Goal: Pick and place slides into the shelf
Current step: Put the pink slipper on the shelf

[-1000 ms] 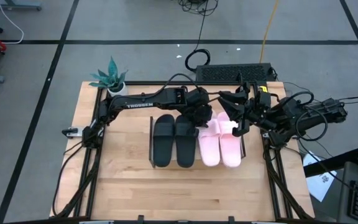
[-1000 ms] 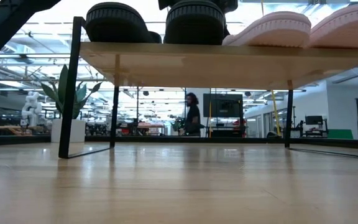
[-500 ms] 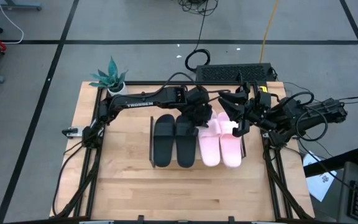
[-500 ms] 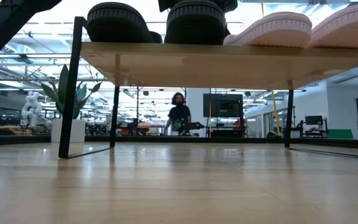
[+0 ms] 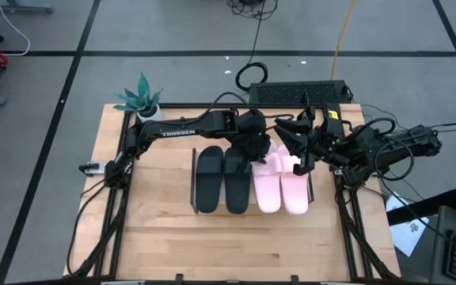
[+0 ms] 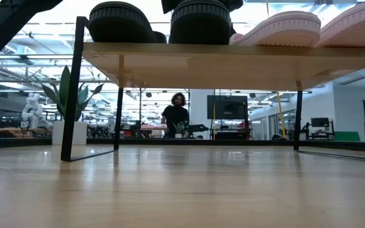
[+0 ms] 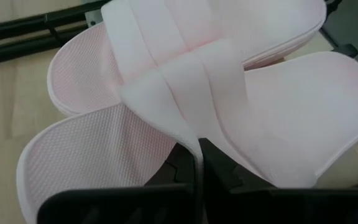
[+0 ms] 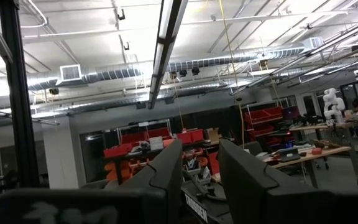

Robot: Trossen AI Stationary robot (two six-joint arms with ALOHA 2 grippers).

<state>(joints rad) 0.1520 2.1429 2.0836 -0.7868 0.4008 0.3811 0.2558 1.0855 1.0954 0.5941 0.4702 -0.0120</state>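
Note:
The shelf [image 5: 192,180] stands mid-table, its board [image 6: 220,63] carrying two black slides [image 5: 209,180] [image 5: 237,180] and two pink slides [image 5: 267,188] [image 5: 294,188], all resting on their soles [image 6: 200,22] [image 6: 284,30]. My left gripper [image 5: 257,154] reaches in from the far left, slanting down, shut, at the strap of the left pink slide [image 7: 86,162]. My right gripper [image 5: 290,128] hangs above the shelf's far right corner, tipped upward and open, with nothing between its fingers [image 8: 197,174]. My left gripper meets the front edge of the left pink slide's strap [image 7: 191,134] at its middle with its shut fingertips [image 7: 199,163]. The fingers slant down from the far side, and the strap lies over their ends. Whether the edge lies between them, I cannot tell. The slide rests flat on the shelf.
A potted plant [image 5: 141,99] stands at the table's far left corner. A black box [image 5: 299,93] and cables lie beyond the far edge. Bare tabletop [image 5: 236,245] stretches in front of the shelf. A person [image 6: 176,117] stands in the room behind.
My left gripper has stayed in place and turned slightly at the wrist. In the low view the left pink slide's sole has shifted a little toward the table's right. The person in the background has walked and turned to face this way.

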